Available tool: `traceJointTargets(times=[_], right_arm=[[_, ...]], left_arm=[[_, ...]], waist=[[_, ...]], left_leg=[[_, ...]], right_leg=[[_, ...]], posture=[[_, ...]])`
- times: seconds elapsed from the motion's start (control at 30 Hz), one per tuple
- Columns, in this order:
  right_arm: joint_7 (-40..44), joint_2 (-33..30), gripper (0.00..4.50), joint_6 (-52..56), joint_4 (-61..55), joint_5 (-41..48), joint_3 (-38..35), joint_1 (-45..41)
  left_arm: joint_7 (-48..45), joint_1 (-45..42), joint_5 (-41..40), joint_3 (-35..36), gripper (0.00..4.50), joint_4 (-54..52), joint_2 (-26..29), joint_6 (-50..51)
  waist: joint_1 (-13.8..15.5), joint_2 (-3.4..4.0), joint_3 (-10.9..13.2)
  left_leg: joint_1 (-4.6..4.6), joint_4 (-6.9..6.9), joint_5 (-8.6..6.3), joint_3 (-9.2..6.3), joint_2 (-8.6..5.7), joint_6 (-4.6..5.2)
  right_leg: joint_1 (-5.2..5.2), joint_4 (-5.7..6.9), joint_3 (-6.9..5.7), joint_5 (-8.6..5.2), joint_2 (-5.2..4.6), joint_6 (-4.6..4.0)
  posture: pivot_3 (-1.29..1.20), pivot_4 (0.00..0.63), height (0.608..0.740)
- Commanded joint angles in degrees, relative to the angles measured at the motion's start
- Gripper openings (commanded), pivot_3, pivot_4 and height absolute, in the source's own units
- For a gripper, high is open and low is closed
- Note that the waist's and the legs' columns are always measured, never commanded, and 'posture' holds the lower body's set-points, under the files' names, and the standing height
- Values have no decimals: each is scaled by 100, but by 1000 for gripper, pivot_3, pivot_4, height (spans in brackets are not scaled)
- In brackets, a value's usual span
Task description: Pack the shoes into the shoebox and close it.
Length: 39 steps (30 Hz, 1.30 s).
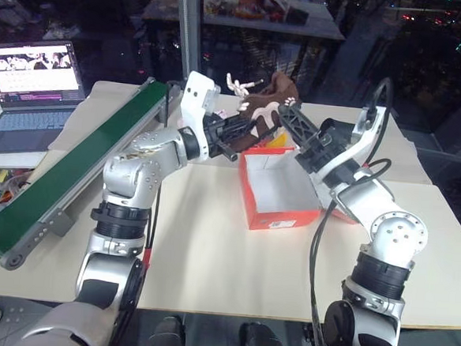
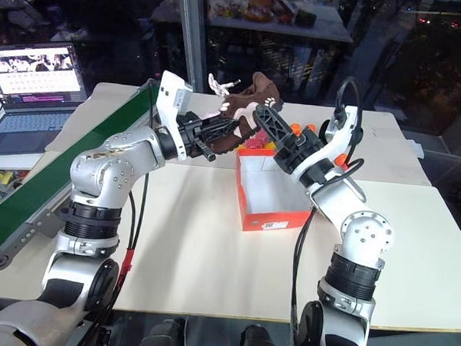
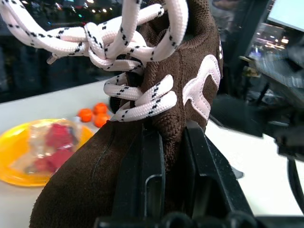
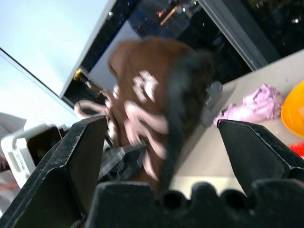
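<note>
**Kid:** One shoe (image 2: 243, 110) is up in the air! Who has it?

**Helper:** Start on the left. The left gripper (image 1: 245, 129) has it. Its jaws are clenched tight on the brown fuzzy side of the shoe, just under the cream laces. The laces flop out over the top.

**Kid:** And where is the shoe now?

**Helper:** It hangs above the table (image 1: 202, 242), over the back edge of the shoebox (image 1: 280, 194). The shoebox is open, and I can see no shoe inside it.

**Kid:** What about the other arm?

**Helper:** The right gripper (image 1: 291, 119) is next to the shoe, on the right. Its jaws are spread wide and hold nothing. The shoe sits in front of the gap between them.

**Kid:** So what should it do?

**Helper:** I think the two arms are about to share the shoe. The right jaws should slide around the shoe and close on a firm part, not on the loose laces. The left jaws should hold on until the right ones are shut. If both let go, the shoe could drop outside the shoebox.

**Kid:** And then?

**Helper:** Then the shoe should go down flat into the shoebox, laces tucked in, so the lid can shut later.
</note>
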Motion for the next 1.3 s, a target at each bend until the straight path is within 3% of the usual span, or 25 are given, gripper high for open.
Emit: traceJointTargets(times=[0.03,0.1,0.2,0.4,0.5,0.6,0.73,0.87,0.93,1.03,1.3], right_arm=[[169,-24,4500,-336,128,-104,96,-257],[205,-40,4500,-406,214,-165,154,-292],[239,-33,3877,-501,312,-249,193,-317],[215,-27,1919,-714,475,-370,146,-374],[211,-58,1230,-824,562,-426,109,-442],[217,-151,742,-968,645,-561,74,-537],[327,-697,592,-1159,869,-988,10,-800],[794,-1708,585,-1088,1268,-1711,338,-1151],[1081,-2195,583,-967,1500,-2114,634,-1260],[1798,-3017,581,-626,2043,-3043,1698,-1292],[2961,-3135,581,-515,2808,-3992,2809,-1184]], left_arm=[[93,-43,-215,-11,97,-490,-102,117],[149,-58,-229,-8,97,-529,-117,161],[245,-144,-298,25,81,-542,-136,231],[352,-150,-352,40,81,-648,-131,320],[424,-101,-391,108,81,-683,-137,355],[532,-80,-555,401,1375,-618,-148,370],[567,-59,-524,729,2813,-460,202,233],[361,194,-294,874,4232,-222,929,147],[385,290,-286,993,4261,-139,1139,113],[261,637,-169,811,4261,-363,1394,96],[386,1017,-57,425,4261,-769,1265,68]], waist=[[1,0,0],[5,0,0],[4,1,0],[4,1,0],[3,1,1],[5,1,1],[6,8,5],[-4,20,12],[-5,30,19],[-1,31,20],[13,30,23]], left_leg=[[0,0,0,0,0,0],[0,0,0,0,0,0],[0,0,0,-1,-1,0],[0,0,0,-1,-1,0],[0,0,0,-1,-1,0],[0,1,0,-1,-1,0],[-1,1,0,-1,-2,0],[0,-3,0,0,-3,0],[1,-8,0,2,-4,0],[1,-15,0,3,-4,0],[-3,-11,0,5,-9,0]], right_leg=[[0,0,0,0,0,0],[0,-1,0,0,0,0],[0,0,0,0,0,0],[0,-1,0,0,0,0],[0,0,0,0,0,0],[0,0,0,0,0,0],[0,-1,0,0,-1,0],[-1,-6,0,0,-1,0],[-2,-10,3,0,-2,0],[-4,-14,4,-1,-3,-1],[-3,-19,6,1,-7,1]], posture=[[0,150,740],[0,150,740],[0,150,740],[0,150,740],[0,150,740],[0,150,740],[0,150,740],[0,150,740],[0,150,740],[0,150,740],[0,150,740]])
